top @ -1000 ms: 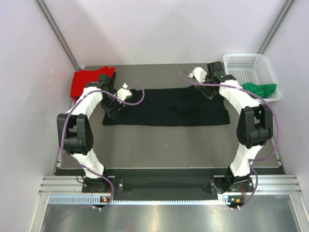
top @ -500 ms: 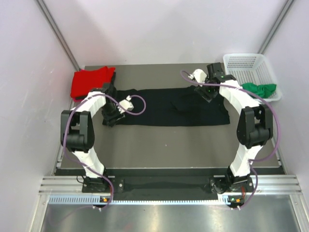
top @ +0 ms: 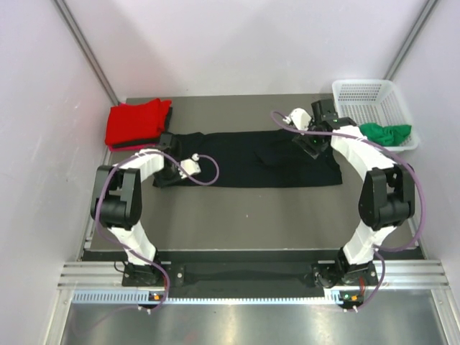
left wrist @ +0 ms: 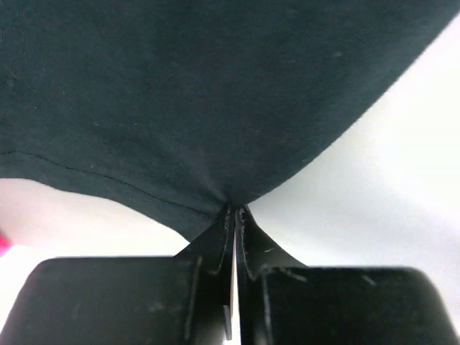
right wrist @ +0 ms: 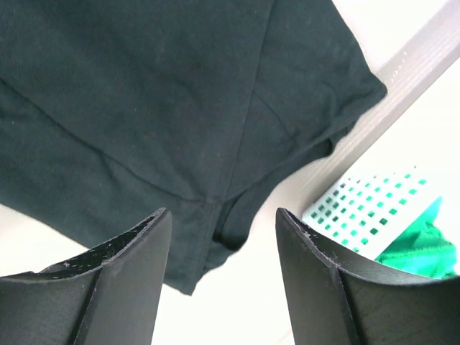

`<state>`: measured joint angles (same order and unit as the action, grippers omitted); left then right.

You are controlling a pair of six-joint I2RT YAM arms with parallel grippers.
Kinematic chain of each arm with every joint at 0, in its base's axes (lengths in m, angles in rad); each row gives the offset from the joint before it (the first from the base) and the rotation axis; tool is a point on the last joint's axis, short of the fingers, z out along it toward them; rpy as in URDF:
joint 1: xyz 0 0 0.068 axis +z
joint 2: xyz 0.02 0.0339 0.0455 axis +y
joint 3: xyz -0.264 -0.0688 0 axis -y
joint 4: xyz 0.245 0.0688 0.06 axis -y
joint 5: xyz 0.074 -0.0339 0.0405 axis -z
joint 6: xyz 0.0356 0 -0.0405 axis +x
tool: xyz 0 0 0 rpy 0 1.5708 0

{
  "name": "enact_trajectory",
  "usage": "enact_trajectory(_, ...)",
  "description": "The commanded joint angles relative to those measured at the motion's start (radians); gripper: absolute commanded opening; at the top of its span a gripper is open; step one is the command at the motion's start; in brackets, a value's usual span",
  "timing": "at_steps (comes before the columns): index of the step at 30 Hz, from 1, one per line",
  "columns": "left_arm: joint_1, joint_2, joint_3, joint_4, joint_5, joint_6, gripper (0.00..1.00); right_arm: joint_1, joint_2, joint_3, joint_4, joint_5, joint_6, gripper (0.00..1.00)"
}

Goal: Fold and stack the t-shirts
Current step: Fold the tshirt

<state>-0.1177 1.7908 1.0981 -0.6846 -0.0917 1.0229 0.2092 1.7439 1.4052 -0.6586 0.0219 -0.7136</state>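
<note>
Cloth is pinched tight in the left gripper. Its two fingers are shut on the hem of the black t-shirt, right at the shirt's left end. The black t-shirt lies flat in a long strip across the middle of the table, from one arm to the other. The right gripper hangs over the shirt's right end, near the far corner. Its fingers are wide apart and hold nothing. That end of the shirt lies close to the table's right edge. The white basket sits just past it, with the green t-shirt in its near side. The red t-shirt lies folded in the far left corner, near the black shirt's left end. Between the black shirt's near edge and the arm bases, the grey table top shows in a wide band.
</note>
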Motion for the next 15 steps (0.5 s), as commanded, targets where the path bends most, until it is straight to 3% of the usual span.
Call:
enact_trajectory(1, -0.010, 0.029, -0.124, 0.134, -0.068, 0.037, 0.00, -0.002, -0.096, -0.023, 0.016, 0.032, -0.004, 0.61)
enact_trajectory(7, -0.109, -0.134, -0.175, -0.107, -0.072, -0.030, 0.00, -0.070, -0.106, -0.034, 0.002, -0.009, 0.016, 0.61)
enact_trajectory(15, -0.364, -0.347, -0.199, -0.637, 0.004, -0.214, 0.00, -0.133, 0.045, 0.034, -0.065, -0.111, 0.048, 0.62)
